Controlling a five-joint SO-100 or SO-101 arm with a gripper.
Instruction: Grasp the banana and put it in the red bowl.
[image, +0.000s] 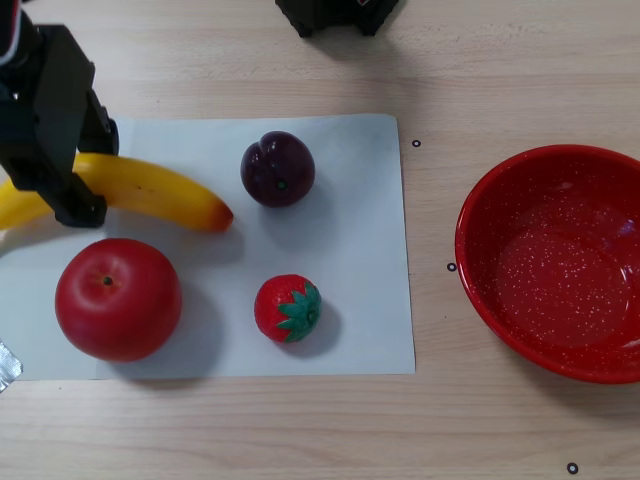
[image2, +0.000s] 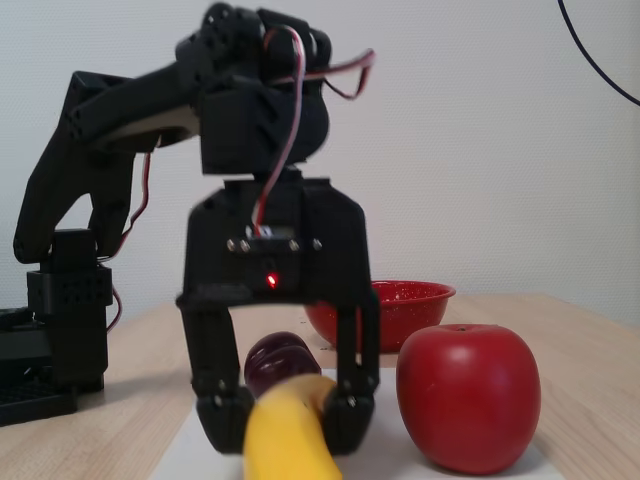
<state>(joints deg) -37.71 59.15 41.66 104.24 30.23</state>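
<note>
The claw (image2: 285, 425) straddles the banana (image: 160, 193), jaws apart on either side, ready to clamp it for the bowl (image: 555, 262).

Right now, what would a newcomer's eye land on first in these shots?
The black gripper fills the middle of the fixed view, its two fingers down on either side of the yellow banana, which lies at the left end of the white paper sheet in the other view. Next to catch the eye is the big red bowl, empty at the right edge, off the sheet, and the red apple just below the banana.
</note>
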